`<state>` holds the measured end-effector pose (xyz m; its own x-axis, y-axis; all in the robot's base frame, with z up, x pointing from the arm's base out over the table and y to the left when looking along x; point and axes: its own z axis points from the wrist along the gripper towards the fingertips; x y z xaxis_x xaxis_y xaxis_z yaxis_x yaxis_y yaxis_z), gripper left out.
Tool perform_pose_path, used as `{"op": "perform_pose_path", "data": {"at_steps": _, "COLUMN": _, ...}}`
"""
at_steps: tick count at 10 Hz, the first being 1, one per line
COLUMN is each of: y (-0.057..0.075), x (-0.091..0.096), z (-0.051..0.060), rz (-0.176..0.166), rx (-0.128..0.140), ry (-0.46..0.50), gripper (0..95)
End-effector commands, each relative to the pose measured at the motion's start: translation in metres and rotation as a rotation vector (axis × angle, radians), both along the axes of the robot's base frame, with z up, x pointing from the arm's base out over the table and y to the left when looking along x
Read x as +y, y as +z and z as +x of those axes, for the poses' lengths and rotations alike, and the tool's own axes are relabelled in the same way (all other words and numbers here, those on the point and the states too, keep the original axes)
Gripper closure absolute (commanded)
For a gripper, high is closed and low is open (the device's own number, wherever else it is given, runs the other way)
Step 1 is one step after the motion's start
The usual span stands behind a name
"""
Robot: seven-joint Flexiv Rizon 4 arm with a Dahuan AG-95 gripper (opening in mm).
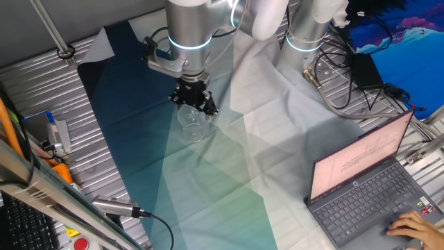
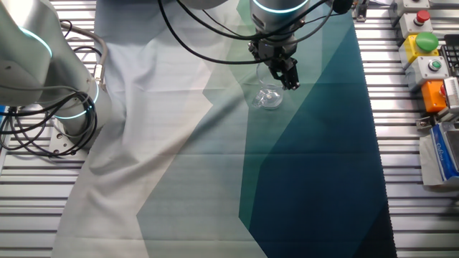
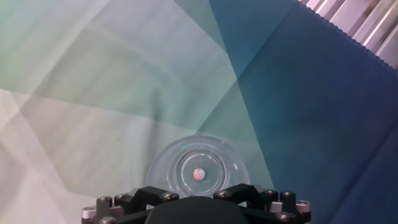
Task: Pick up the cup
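The cup (image 1: 191,123) is small, clear plastic and stands upright on the teal part of the cloth. It also shows in the other fixed view (image 2: 269,97) and from above in the hand view (image 3: 199,171), close under the hand. My gripper (image 1: 195,103) hangs straight over the cup, with its black fingers (image 1: 208,105) spread at about the width of the rim, down around the cup's top. I cannot tell whether the fingers touch the cup. In the other fixed view the gripper (image 2: 282,72) sits just above and behind the cup. In the hand view the fingertips show at the bottom edge of the frame.
A folded cloth in white, teal and dark blue (image 1: 208,180) covers the table. An open laptop (image 1: 368,180) with a person's hand on it stands at the right. A second arm's base (image 2: 43,64), cables and a button box (image 2: 423,43) lie around the edges.
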<state>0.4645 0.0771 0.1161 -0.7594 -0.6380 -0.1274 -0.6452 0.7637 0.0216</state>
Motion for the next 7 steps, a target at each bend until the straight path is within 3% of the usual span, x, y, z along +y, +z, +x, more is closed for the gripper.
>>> {"op": "perform_pose_path", "data": {"at_steps": 1, "y": -0.0019, "x": 0.0003, "z": -0.0001, "rz": -0.001, "rx": -0.009, "ry": 0.004, "gripper": 0.0}}
{"op": "perform_pose_path", "data": {"at_steps": 7, "y": -0.0054, "x": 0.0002, "z": 0.0003, "rz": -0.008, "rx": -0.022, "ry": 0.012, "gripper": 0.0}}
